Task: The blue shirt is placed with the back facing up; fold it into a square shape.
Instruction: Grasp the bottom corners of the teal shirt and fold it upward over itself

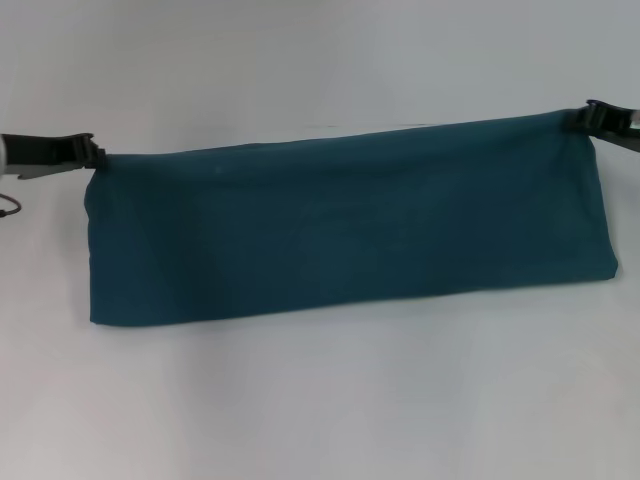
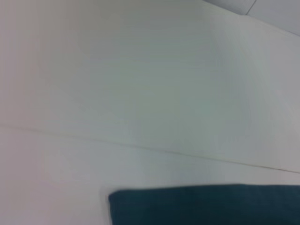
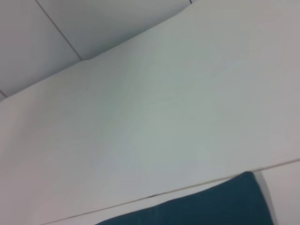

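Shirt: the blue shirt (image 1: 345, 225) lay as a long folded band across the middle of the head view, plain side up, its far edge rising toward the right.
Surface: white table (image 1: 320, 400), bare above and below the cloth.
Left gripper (image 1: 95, 155): at the left edge of the frame, touching the band's upper left corner; fingers seemed closed on the fabric there.
Right gripper (image 1: 585, 120): at the upper right of the frame, on the band's upper right corner; apparently pinching it too.
Wrist views: each showed only table and a corner of cloth (image 2: 206, 206) (image 3: 220, 206).
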Controlling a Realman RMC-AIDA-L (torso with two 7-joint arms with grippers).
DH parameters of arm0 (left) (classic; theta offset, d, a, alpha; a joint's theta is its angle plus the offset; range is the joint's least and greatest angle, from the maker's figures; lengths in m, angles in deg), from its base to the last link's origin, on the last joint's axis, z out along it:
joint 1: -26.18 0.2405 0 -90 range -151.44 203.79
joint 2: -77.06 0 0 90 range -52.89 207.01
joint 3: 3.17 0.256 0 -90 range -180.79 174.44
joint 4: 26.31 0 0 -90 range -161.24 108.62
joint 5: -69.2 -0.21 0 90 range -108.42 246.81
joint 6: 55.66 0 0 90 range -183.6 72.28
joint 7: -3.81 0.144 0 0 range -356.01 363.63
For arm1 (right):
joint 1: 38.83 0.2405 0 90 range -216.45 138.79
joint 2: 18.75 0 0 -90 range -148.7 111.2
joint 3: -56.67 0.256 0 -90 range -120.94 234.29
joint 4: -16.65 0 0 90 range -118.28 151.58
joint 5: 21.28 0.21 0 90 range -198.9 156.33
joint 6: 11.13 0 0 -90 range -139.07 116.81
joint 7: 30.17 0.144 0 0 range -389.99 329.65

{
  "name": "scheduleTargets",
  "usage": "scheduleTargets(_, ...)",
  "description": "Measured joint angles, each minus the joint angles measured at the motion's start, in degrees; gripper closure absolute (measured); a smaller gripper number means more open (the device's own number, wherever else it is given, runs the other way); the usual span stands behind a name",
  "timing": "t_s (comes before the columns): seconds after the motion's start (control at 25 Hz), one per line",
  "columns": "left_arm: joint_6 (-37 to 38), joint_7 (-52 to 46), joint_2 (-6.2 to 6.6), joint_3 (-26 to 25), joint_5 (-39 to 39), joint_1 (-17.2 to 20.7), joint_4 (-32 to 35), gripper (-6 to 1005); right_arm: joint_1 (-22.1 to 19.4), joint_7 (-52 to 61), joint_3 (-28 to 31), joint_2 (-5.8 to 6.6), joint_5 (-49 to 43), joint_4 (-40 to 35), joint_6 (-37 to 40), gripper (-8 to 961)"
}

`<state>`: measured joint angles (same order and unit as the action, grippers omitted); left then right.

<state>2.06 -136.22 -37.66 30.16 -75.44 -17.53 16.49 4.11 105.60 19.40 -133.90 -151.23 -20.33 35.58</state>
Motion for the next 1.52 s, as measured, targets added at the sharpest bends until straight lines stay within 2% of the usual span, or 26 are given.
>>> scheduleTargets(0.16, -3.2, -0.1, -0.80, 2.2, -0.1, -0.5, -0.5, 998, 1.8, 0.4, -2.5, -0.01, -0.1, 2.7, -5.3, 834)
scheduleTargets(0.4, -4.7, -0.7, -0.76, 2.5, 0.2, -0.8, -0.7, 998, 3.0, 0.7, -3.3, -0.04, -0.1, 3.8, -9.7, 828)
scheduleTargets(1.2, -8.2, -2.2, -0.42, 2.6, -0.2, -2.1, -0.7, 997, 7.3, 1.0, -5.1, 0.93, -1.6, 7.8, -14.2, 807)
scheduleTargets(1.52, -10.2, -0.7, -1.16, 2.6, 0.2, -2.1, -0.7, 974, 7.6, 1.0, -5.8, 1.31, -1.6, 8.1, -14.6, 798)
